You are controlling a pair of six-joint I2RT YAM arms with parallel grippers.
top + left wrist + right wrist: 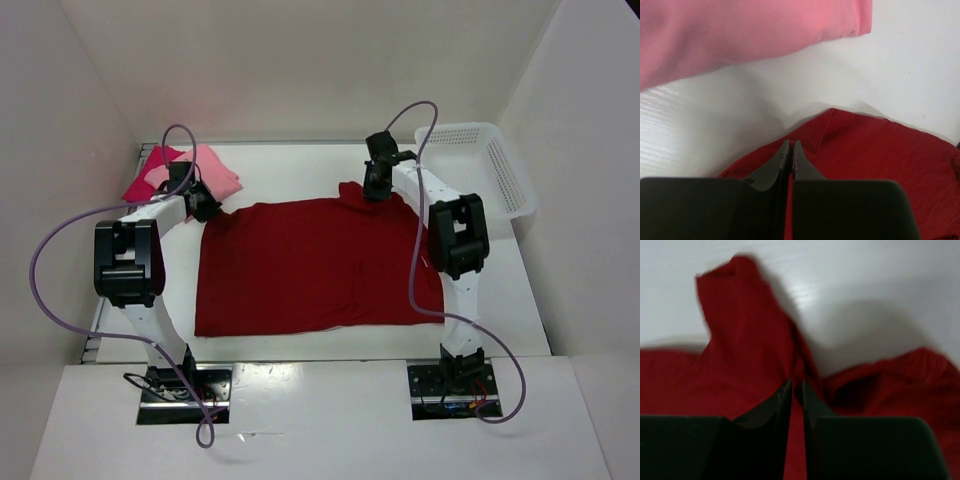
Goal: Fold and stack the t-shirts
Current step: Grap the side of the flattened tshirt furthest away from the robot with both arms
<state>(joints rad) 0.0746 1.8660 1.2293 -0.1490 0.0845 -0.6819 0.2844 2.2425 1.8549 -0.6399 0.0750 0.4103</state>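
Fingertips first: in the left wrist view the left gripper (791,150) has its fingers pressed together on the edge of the dark red shirt (880,165), with a sliver of red showing between them. In the right wrist view the right gripper (796,387) is pinched down on a bunched ridge of the same cloth, and a loose flap stands up at the upper left of that frame.

From above, the dark red shirt lies spread across the centre of the table (300,160). The left arm is at its upper-left corner and the right arm is further right along the upper edge. The light pink shirt (215,172) and crimson-pink shirt (148,180) lie together at upper left, just beside the left gripper.

My worry is that both bites look thin (only an edge, really), so a quick lift could let one side slip and the fold go crooked. A swing of the left arm could also drag the pink pair. The white mesh basket (500,170) sits at upper right. No writing or labels that I can read anywhere.
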